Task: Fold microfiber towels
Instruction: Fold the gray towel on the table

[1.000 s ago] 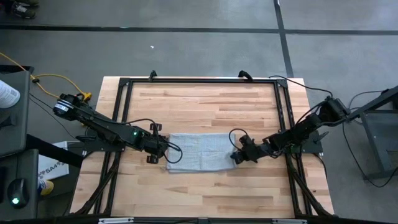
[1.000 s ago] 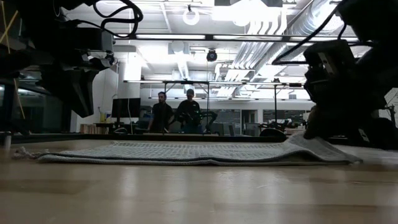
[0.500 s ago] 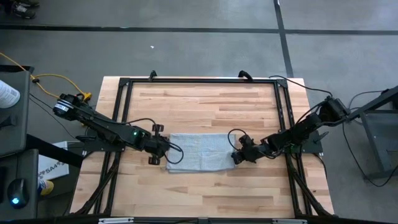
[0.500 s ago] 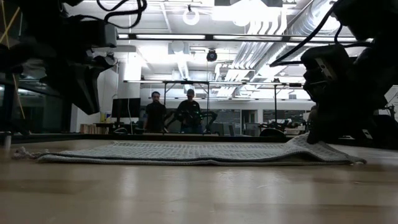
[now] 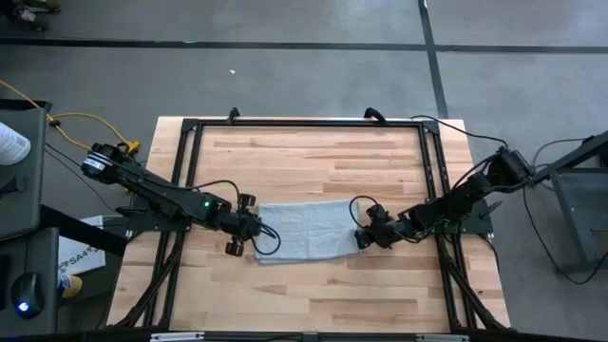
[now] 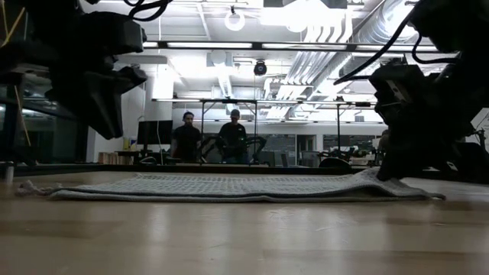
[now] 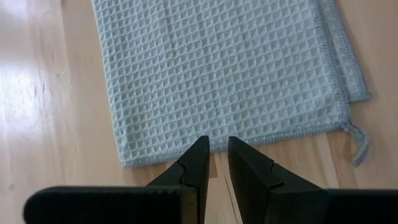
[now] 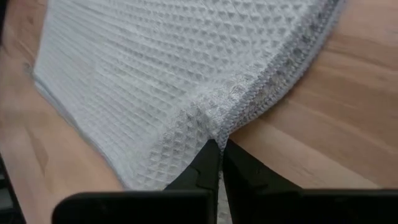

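The light grey-blue microfiber towel [image 5: 304,231] lies flat as a rectangle in the middle of the wooden table, also seen in the low view [image 6: 229,187]. My left gripper [image 5: 255,231] hangs above the towel's left edge [image 7: 205,140]. It is open by a narrow gap [image 7: 217,149], with nothing between its fingers. My right gripper [image 5: 363,236] is at the towel's right edge, shut on it. At one side, two hemmed edges [image 7: 348,81] lie one over the other. My right gripper pinches the towel's hemmed right edge [image 8: 233,121], towards its near corner, between its two fingers. The fingers slant down from the table's right side. The edge is drawn up into a small peak [image 6: 374,174]; the rest of the towel lies on the table. How many layers are held does not show.
A black metal frame [image 5: 304,123] runs around the tabletop, and the arms' bases stand at its left and right sides. Bare wood [image 5: 313,171] lies far and near of the towel. In the low view, two people [image 6: 210,137] stand in the room behind.
My left gripper has turned and tipped at the wrist above the towel's left edge, staying in place. My right gripper has tipped a little while keeping its hold; the raised right edge sits slightly lower. The towel has not shifted.
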Controlling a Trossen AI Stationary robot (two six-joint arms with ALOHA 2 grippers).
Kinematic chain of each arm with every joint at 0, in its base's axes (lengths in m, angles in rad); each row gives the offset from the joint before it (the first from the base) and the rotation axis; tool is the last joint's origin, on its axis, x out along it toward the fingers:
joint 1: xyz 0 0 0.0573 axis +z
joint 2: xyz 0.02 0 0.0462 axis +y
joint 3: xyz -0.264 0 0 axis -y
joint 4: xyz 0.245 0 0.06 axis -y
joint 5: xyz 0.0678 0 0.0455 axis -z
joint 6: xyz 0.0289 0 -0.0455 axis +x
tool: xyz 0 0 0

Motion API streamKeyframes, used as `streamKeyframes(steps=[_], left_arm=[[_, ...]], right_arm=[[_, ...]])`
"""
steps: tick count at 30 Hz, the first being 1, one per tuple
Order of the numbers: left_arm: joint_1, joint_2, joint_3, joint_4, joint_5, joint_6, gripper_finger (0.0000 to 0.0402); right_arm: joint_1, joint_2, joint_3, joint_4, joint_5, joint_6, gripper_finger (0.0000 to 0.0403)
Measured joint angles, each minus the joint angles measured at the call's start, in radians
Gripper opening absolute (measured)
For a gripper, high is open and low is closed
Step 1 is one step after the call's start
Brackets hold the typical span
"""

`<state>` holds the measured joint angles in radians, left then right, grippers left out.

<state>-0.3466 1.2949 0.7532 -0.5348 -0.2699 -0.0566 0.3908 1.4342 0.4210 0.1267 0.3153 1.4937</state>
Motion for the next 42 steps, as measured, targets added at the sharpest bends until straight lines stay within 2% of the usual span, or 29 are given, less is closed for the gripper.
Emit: streamKeyframes(steps=[7, 11, 14, 18, 22, 26, 33, 37, 42], left_arm=[[0.0, 0.0, 0.0, 0.013, 0.0, 0.0, 0.0058], [0.0, 0.0, 0.0, 0.02, 0.0, 0.0, 0.0058], [0.0, 0.0, 0.0, 0.02, 0.0, 0.0, 0.0058], [0.0, 0.0, -0.001, 0.031, 0.0, 0.008, 0.0058], [0.007, 0.001, -0.038, 0.141, 0.007, 0.1, 0.0058], [0.065, 0.002, -0.092, 0.245, 0.103, 0.152, 0.0058], [0.172, 0.005, -0.152, 0.274, 0.172, 0.198, 0.0058], [0.213, 0.048, -0.162, 0.317, 0.21, 0.26, 0.0058], [0.255, 0.166, -0.16, 0.406, 0.238, 0.329, 0.0058]], right_arm=[[0.0, -0.031, 0.003, 0.019, 0.041, -0.034, 0.0004], [-0.008, -0.091, 0.005, -0.067, 0.105, -0.047, 0.0004], [-0.032, -0.131, 0.004, -0.144, 0.11, -0.05, 0.0004], [-0.077, -0.153, 0.006, -0.171, 0.066, -0.082, 0.0004], [-0.138, -0.153, 0.005, -0.175, 0.007, -0.135, 0.0004], [-0.192, -0.153, 0.005, -0.176, -0.011, -0.195, 0.0004], [-0.292, -0.153, 0.005, -0.175, -0.064, -0.293, 0.0004], [-0.341, -0.153, 0.005, -0.152, -0.093, -0.347, 0.0004], [-0.374, -0.153, 0.005, -0.133, -0.127, -0.387, 0.0004]])
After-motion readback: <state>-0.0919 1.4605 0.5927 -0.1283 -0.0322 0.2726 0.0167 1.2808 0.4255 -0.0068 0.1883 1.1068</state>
